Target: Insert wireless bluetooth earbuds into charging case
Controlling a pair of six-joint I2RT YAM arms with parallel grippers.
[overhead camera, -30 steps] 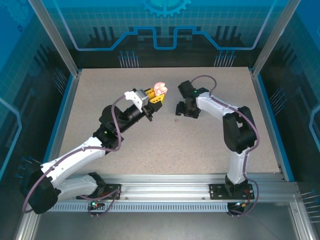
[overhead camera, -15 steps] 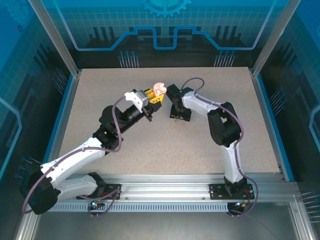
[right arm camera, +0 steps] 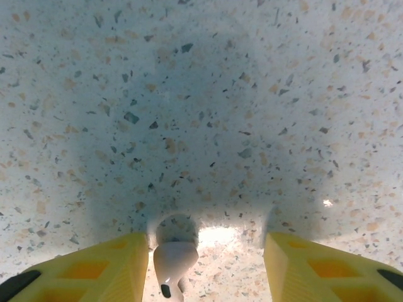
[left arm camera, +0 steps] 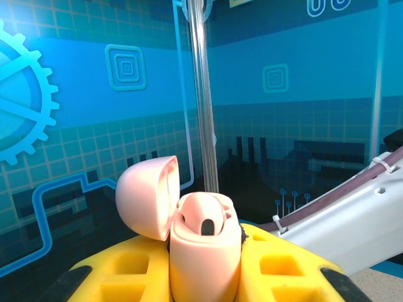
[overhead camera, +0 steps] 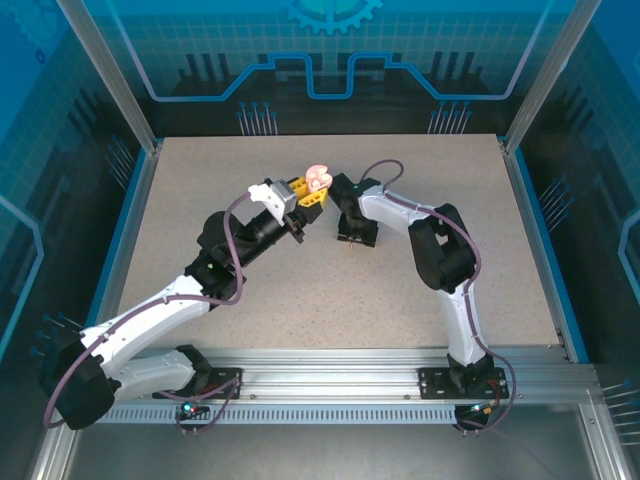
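Nearest, the right gripper [right arm camera: 204,255] hangs low over the table [right arm camera: 208,94], jaws about half open and holding nothing. A pink earbud [right arm camera: 174,259] lies between them (just beside the finger on the wrist view's left). Farther back, the left gripper [overhead camera: 311,193] is clamped on the raised pink case [left arm camera: 204,251], lid [left arm camera: 146,196] open.
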